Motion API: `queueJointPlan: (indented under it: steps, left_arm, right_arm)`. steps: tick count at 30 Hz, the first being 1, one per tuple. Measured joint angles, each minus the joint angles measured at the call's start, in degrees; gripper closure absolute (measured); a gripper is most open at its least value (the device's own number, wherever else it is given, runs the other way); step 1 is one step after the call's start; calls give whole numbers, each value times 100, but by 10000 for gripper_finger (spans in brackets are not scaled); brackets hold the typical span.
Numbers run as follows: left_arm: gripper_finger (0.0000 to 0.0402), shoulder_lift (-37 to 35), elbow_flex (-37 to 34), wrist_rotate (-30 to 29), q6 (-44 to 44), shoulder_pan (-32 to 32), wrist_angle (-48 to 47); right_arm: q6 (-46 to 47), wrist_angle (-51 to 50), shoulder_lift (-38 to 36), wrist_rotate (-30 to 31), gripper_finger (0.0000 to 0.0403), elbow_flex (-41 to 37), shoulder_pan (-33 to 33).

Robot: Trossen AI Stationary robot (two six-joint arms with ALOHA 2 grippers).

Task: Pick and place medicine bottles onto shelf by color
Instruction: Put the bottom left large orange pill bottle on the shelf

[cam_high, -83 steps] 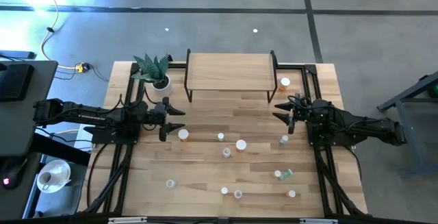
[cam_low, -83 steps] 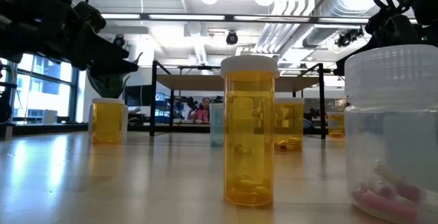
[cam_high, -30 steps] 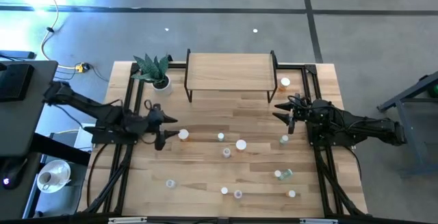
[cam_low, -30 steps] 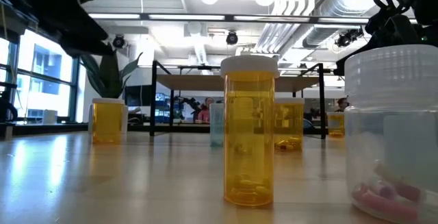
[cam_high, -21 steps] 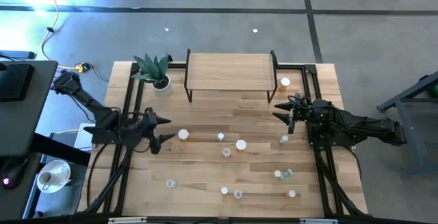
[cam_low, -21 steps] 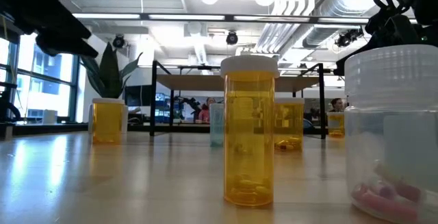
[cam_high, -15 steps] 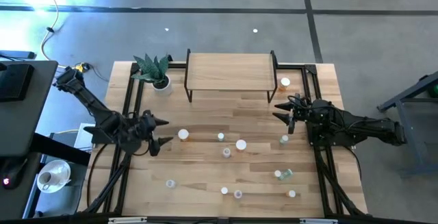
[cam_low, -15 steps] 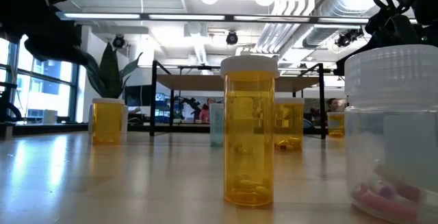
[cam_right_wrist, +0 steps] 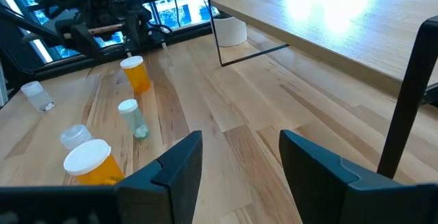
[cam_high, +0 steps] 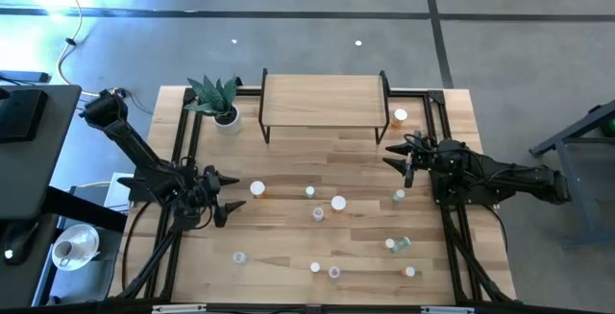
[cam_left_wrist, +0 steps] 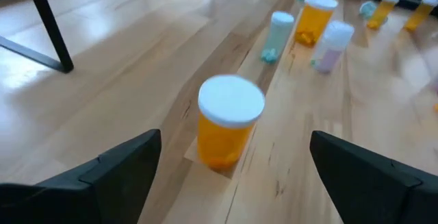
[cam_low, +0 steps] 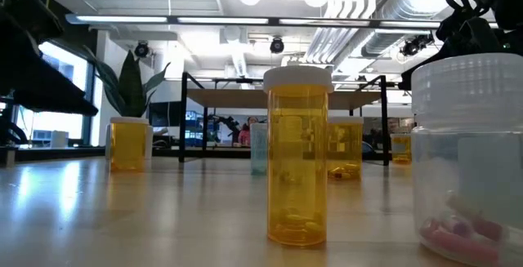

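Note:
Several medicine bottles stand scattered on the wooden table, orange, clear and pale green, all white-capped. An orange bottle (cam_high: pixel 258 188) stands just ahead of my left gripper (cam_high: pixel 229 199), which is open near the table's left side and points at it. In the left wrist view this bottle (cam_left_wrist: pixel 229 125) stands upright beyond the gripper (cam_left_wrist: pixel 234 142), just past the fingertips, untouched. My right gripper (cam_high: pixel 397 160) waits open at the right, nothing between its fingers (cam_right_wrist: pixel 181 166). The shelf (cam_high: pixel 322 98) stands bare at the far middle on black legs.
A potted plant (cam_high: pixel 219 98) stands left of the shelf. One orange bottle (cam_high: pixel 401 116) stands by the shelf's right legs. A pale green bottle (cam_high: pixel 309 192) and an orange one (cam_high: pixel 338 203) stand mid-table; more stand toward the near edge (cam_high: pixel 333 273). Black frame rails run along both sides.
My left gripper has swung toward the table's near edge and sunk lower, drawing back a little toward the left edge; it now faces the orange bottle from the left. No bottle has moved.

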Motion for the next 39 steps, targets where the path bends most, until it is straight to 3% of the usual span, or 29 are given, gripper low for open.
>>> queueJointPlan:
  steps: [10,18,25,39]
  left_arm:
    - [37,1469,-255,-4,-36,12,1391]
    - [37,2674,-255,-29,-25,383,2659]
    - [37,3529,-227,99,599,741,3997]
    - [37,4432,224,122,871,1306,4440]
  right_arm:
    - [0,0,0,0,217,0,2]
    - [0,0,0,0,217,0,0]
    - [0,0,-2,0,217,0,0]
    - [0,0,0,0,217,0,0]
